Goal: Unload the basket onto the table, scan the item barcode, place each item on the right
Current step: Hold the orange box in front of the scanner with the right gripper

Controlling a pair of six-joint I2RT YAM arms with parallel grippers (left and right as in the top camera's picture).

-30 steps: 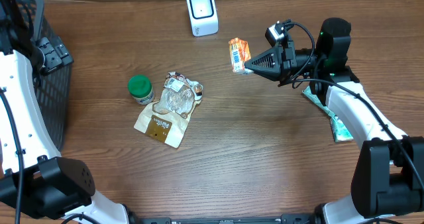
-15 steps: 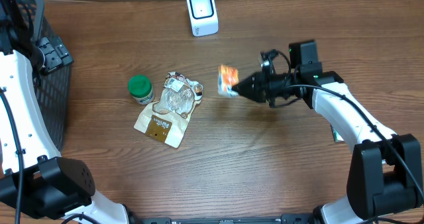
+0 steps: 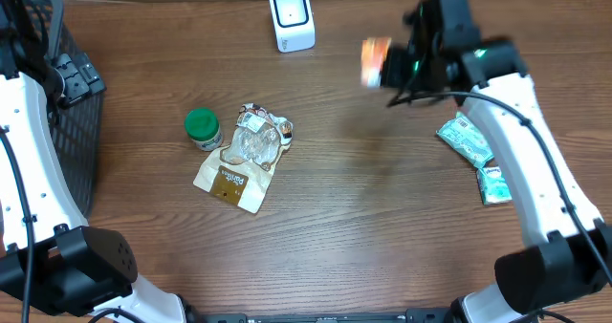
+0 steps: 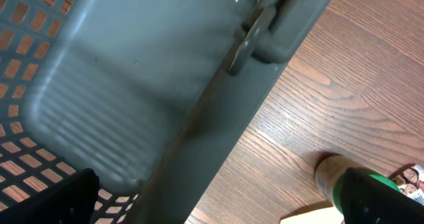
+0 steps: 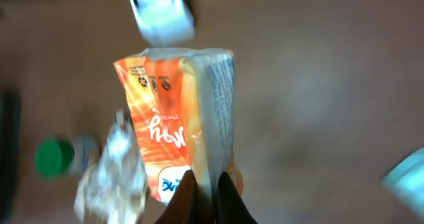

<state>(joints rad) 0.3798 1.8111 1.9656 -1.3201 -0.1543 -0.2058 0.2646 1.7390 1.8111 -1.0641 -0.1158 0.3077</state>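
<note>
Right gripper (image 3: 394,67) is clamping the orange snack packet (image 3: 375,61) by one end, its long axis pointing toward the barcode scanner (image 3: 292,17) sitting at 10 o'clock, well apart.

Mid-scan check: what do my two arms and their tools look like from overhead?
The left arm and right arm have glossy white shells with black joints and black bases; a thin black cable runs along each. The left tool and right tool are black. Small green lights glow by the right wrist.
</note>
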